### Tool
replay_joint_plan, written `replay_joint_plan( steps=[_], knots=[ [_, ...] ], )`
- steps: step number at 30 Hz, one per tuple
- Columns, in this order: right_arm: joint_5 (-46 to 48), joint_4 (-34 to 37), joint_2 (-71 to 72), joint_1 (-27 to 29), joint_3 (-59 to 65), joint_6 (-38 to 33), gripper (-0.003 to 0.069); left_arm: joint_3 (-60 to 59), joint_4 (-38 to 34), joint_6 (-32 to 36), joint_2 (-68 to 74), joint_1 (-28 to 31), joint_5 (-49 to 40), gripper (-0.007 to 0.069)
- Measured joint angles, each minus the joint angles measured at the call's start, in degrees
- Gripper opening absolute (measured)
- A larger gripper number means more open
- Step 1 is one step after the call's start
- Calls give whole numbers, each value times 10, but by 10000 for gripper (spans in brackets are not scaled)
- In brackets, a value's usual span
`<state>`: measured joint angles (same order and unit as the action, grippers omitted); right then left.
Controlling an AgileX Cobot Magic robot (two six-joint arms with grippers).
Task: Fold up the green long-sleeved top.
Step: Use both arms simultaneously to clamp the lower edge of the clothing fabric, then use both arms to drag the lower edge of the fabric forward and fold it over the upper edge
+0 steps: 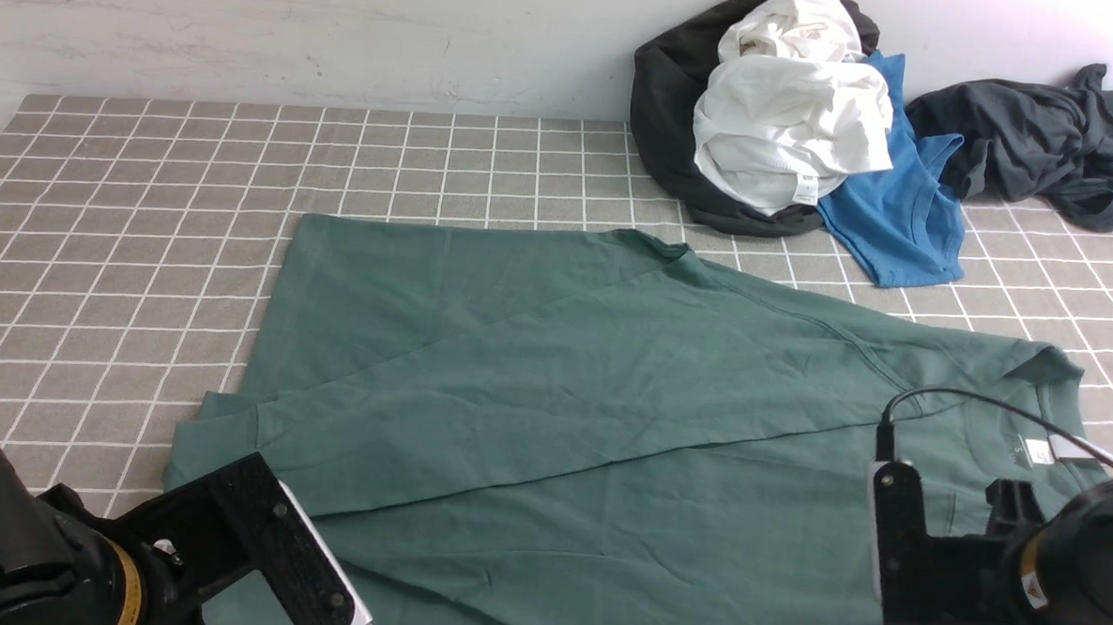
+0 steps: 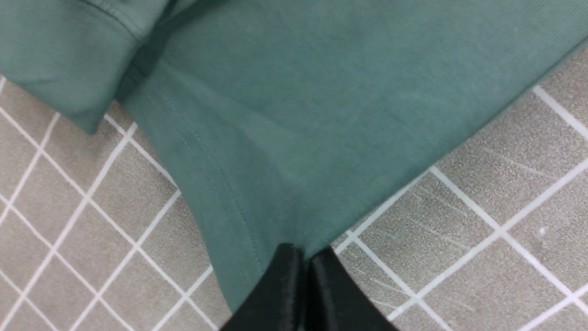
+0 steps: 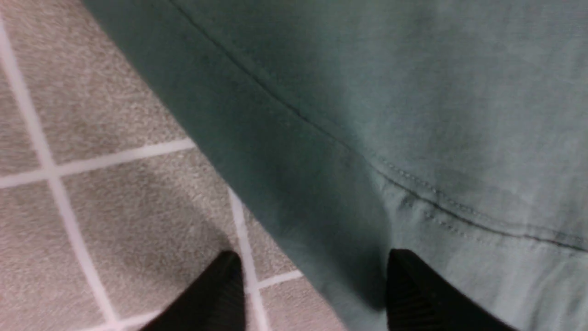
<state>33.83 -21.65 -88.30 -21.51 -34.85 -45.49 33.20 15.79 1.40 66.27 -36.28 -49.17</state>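
Observation:
The green long-sleeved top (image 1: 562, 397) lies spread over the grey checked cloth, one sleeve folded slantwise across its body. Its neck and white tag (image 1: 1039, 451) are at the right. My left gripper (image 2: 304, 257) is shut on a hemmed edge of the green top (image 2: 285, 115) at the near left. My right gripper (image 3: 312, 276) is open and straddles the edge of the green top (image 3: 390, 115) at the near right. One of its fingertips (image 3: 225, 271) is over the checked cloth, the other over the fabric. Nothing is pinched between them.
A heap of clothes sits at the back right against the wall: a white garment (image 1: 790, 125) on a black one (image 1: 663, 120), a bright blue tee (image 1: 899, 215) and a dark grey garment (image 1: 1034, 136). The checked cloth (image 1: 128, 219) stretches to the left.

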Motion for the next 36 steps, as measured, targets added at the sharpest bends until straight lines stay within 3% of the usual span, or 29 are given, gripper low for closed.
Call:
replay_joint_plan(
  steps=[4, 5, 8, 14, 19, 23, 27, 36],
  knots=[
    [-8, -62, -12, -5, -3, 92, 160, 0, -17, -6, 0, 0, -1, -7],
    [-12, -66, -13, -5, -3, 103, 150, 0, -17, -8, 0, 0, -1, -7],
    [-20, -94, -8, -5, -3, 191, 22, 0, -19, -24, 0, 0, -1, -7],
    [30, -80, 48, -5, -23, 278, 6, 46, -17, -65, 0, 0, -44, -7],
    [100, -67, 68, -5, -82, 296, 6, 121, -2, -70, 6, 17, -51, -7],
    [109, -65, 50, -3, -172, 297, 6, 207, 8, -69, 54, 89, -32, -7],
    [51, -64, -33, 25, -285, 297, 6, 332, 10, -53, 177, 182, 4, -6],
    [5, -68, -253, 67, -507, 298, 6, 619, 13, -49, 454, 269, 26, -6]
  ],
)
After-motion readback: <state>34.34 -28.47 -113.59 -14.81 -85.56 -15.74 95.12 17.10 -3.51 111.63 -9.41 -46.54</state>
